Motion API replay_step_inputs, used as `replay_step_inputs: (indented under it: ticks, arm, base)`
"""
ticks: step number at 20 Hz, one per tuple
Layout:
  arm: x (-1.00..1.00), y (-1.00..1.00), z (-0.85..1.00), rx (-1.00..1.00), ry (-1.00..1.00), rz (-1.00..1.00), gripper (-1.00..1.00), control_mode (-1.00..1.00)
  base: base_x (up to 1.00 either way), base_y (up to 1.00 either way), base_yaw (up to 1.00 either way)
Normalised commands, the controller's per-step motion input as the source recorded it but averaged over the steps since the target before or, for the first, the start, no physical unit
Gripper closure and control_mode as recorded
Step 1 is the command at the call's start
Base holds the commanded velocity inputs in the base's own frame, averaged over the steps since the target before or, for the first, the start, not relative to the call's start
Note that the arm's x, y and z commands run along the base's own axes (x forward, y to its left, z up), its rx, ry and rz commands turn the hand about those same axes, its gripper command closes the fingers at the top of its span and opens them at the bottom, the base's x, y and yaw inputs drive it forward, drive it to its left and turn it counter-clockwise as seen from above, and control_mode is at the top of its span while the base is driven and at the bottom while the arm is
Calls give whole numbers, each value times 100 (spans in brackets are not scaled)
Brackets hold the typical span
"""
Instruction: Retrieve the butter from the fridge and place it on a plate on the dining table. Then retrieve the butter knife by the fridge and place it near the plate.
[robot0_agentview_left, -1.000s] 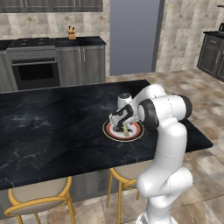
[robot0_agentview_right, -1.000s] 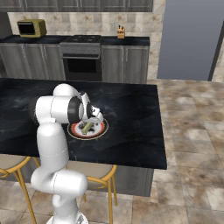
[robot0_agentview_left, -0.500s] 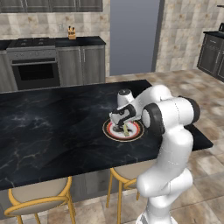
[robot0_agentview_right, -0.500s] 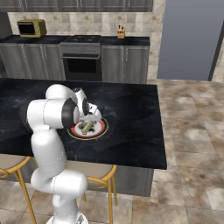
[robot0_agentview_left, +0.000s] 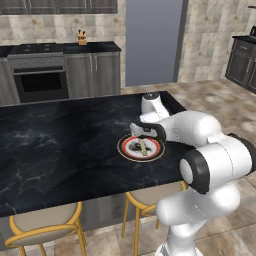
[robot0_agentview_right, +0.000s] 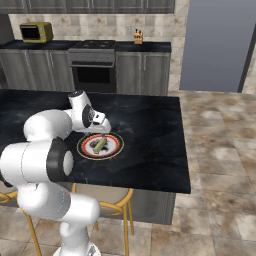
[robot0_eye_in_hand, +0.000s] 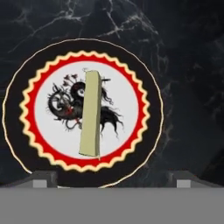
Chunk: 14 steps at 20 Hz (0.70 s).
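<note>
The butter (robot0_eye_in_hand: 92, 113), a slim yellowish stick, lies free across the middle of the plate (robot0_eye_in_hand: 13, 118), which has a dark rim, a red-and-yellow scalloped ring and a white centre with a dark figure. The plate (robot0_agentview_left: 123, 149) rests on the black marble dining table (robot0_agentview_left: 60, 140) near its front right edge. My gripper (robot0_agentview_left: 140, 131) hovers just above the plate's far side, open, with nothing between its fingers. From the right, the butter (robot0_agentview_right: 99, 144) shows on the plate (robot0_agentview_right: 118, 146) below the gripper (robot0_agentview_right: 101, 127). The fridge and the butter knife are out of view.
Yellow-legged stools (robot0_agentview_left: 45, 227) stand under the table's near edge. Behind the table (robot0_agentview_right: 145, 125) runs a counter with an oven (robot0_agentview_left: 40, 82), a knife block (robot0_agentview_left: 82, 38) and a yellow microwave (robot0_agentview_right: 36, 32). A tall plain grey-blue panel (robot0_agentview_left: 152, 40) rises at the back.
The hand has lifted a little off the plate and drawn back, and the elbow has swung out toward the cameras. The butter stays on the plate. The jaws remain open.
</note>
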Motion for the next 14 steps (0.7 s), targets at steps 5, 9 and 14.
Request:
replay_step_inputs:
  ticks: [5, 9, 14]
  arm:
    - [-51, -7, 91, 4, 11, 1, -100, -100]
    - [-27, -2, 54, 19, 34, 0, -100, -100]
    - [-90, 0, 70, 4, 16, 1, -100, -100]
  base:
    - [0, 0, 0]
    - [0, 0, 0]
    - [0, 0, 0]
